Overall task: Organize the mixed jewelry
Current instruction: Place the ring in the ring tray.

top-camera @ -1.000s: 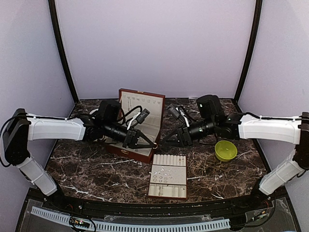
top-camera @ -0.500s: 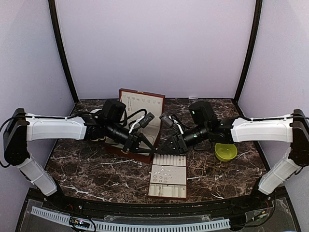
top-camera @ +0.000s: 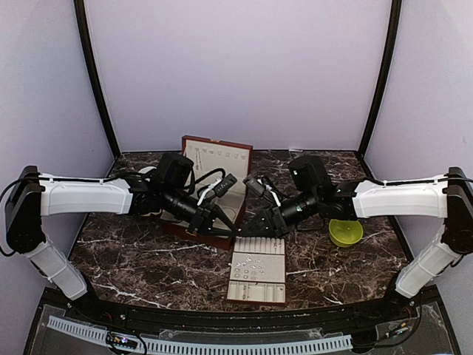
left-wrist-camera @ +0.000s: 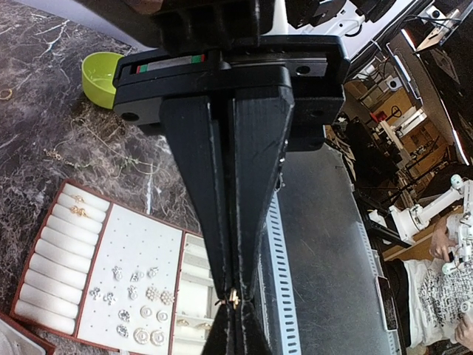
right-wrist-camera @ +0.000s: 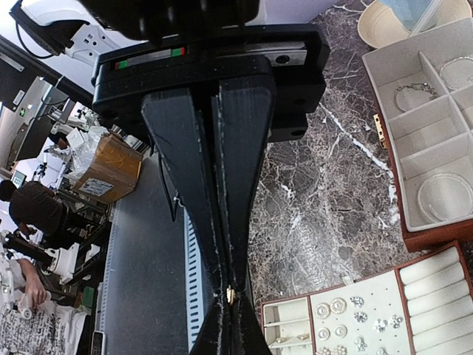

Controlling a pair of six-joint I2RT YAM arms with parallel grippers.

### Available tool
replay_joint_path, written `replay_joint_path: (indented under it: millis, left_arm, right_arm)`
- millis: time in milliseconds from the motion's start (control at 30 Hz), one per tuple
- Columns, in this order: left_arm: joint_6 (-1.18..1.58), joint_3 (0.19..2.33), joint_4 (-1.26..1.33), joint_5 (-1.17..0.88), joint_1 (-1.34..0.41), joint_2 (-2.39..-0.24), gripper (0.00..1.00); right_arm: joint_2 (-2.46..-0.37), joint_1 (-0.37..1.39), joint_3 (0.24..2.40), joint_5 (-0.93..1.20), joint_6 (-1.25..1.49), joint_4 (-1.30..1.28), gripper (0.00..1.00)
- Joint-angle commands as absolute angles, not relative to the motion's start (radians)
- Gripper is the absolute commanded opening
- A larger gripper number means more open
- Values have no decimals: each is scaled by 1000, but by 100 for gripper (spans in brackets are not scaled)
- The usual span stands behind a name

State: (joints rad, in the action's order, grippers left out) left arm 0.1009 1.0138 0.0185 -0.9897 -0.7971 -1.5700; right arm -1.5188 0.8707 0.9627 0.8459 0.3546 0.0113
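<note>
My left gripper (top-camera: 233,230) and right gripper (top-camera: 249,230) meet tip to tip above the far end of the cream tray (top-camera: 275,290). In the left wrist view the left gripper (left-wrist-camera: 232,299) is shut on a tiny gold piece (left-wrist-camera: 234,296) of the jewelry. The right gripper (right-wrist-camera: 229,296) is also shut, with a tiny gold piece (right-wrist-camera: 230,295) pinched at its tips. Studs (left-wrist-camera: 133,292) sit on the tray's dotted panel. Thin chains (left-wrist-camera: 96,144) lie loose on the marble. Hoop bracelets (right-wrist-camera: 443,196) rest in the box compartments.
The reddish-brown box (top-camera: 194,231) stands open behind the left arm, its lid upright. A green bowl (top-camera: 345,231) sits at the right under the right arm. A cream bowl (right-wrist-camera: 384,22) stands left of the box. A small gold ring (left-wrist-camera: 6,94) lies on the marble.
The right gripper has shut and moved left to meet the left gripper's tips. The left arm shifted slightly right, then held still, staying shut.
</note>
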Motion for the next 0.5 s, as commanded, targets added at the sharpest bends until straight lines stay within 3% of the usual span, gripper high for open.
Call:
replay_joint_path:
  millis: [0,67,133,167,267,467]
  left_arm:
    - [78,1039,6,-1014,-808,-1553,0]
    - [83,1036,8,-1000,-808,-1550,2]
    - [94,1027,25,-974,-808,-1541,18]
    - [99,1016,36,-962,-808,-1528,33]
    - [136,976,128,-876,-807,-1481,57]
    - [316,796,529,-669,-807,-1350,63]
  right_arm:
    - [-1518,877,957,857,342,13,0]
    - [-1509,876,951,844,339,13,0]
    - [-1494,875,938,821,341,25,0]
    - [-1481,872,928,806,345,37,0]
    - [-1431,862,889,742,385,104,0]
    - [-1310,863,771,549,510,411,0]
